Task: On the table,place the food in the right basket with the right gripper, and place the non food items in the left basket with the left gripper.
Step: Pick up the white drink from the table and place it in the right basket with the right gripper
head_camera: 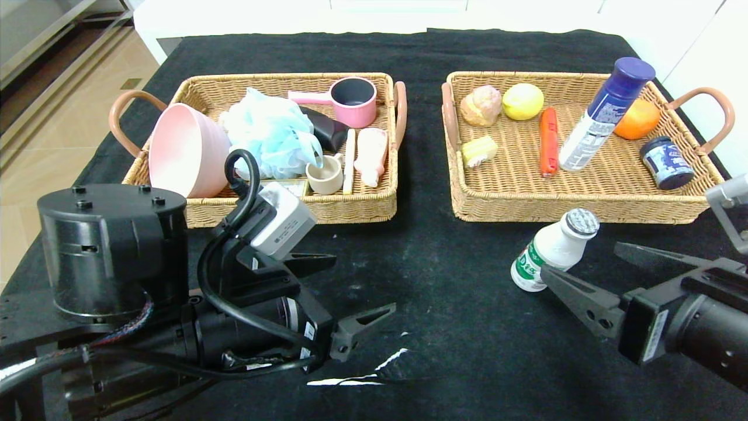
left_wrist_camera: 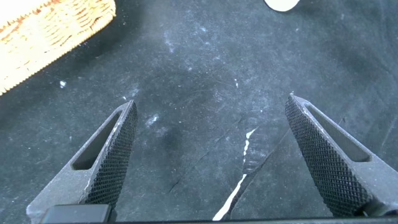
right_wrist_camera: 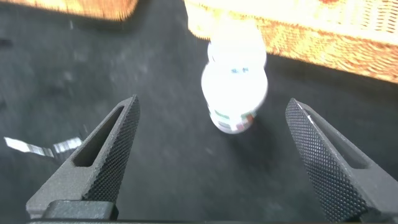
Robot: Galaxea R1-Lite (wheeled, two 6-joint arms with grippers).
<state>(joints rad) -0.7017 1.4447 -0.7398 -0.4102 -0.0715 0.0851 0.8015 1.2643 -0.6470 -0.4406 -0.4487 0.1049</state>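
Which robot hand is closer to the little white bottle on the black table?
The right one. The right gripper is open just in front of the white bottle, one finger beside its base. The left gripper, also open, sits far off on the bottle's left.

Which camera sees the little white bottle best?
The head view: the white bottle stands whole on the black table, foil cap and green label clear, just ahead of the open right gripper. The right wrist view shows it blurred beyond its fingers. The left wrist view catches only a white sliver.
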